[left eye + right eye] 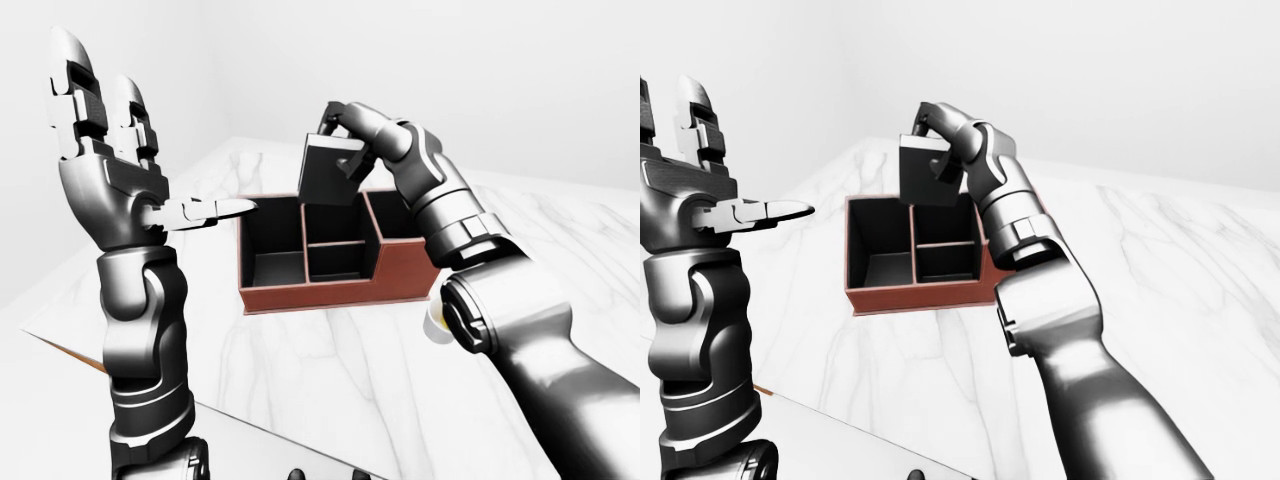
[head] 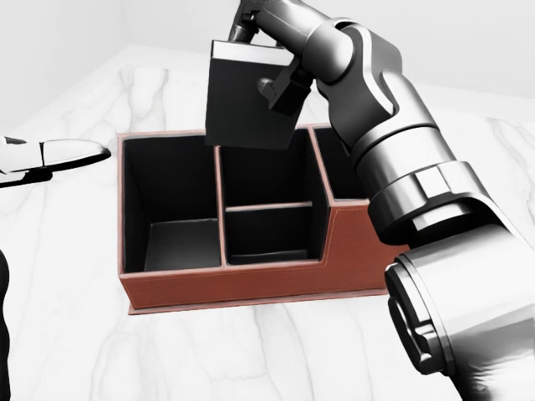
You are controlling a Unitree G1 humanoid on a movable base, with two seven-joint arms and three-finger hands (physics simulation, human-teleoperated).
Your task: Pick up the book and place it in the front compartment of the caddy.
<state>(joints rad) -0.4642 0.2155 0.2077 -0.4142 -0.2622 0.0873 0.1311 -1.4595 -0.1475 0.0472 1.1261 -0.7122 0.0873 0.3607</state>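
Marble table (image 2: pixel 75 334); right hand (image 2: pixel 266 50) grips book (image 2: pixel 249 98) above caddy (image 2: pixel 251 284), fingers partly hidden; left hand (image 1: pixel 105 150) spread.

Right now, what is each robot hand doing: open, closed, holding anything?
Left robot hand: open, fingers up, holding nothing.
Right robot hand: closed on the book, held in the air above the caddy.

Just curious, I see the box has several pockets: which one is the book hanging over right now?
The book, pinched in the right hand, hangs over the caddy's middle top pocket in the head view, not the tall left one or the small one below.
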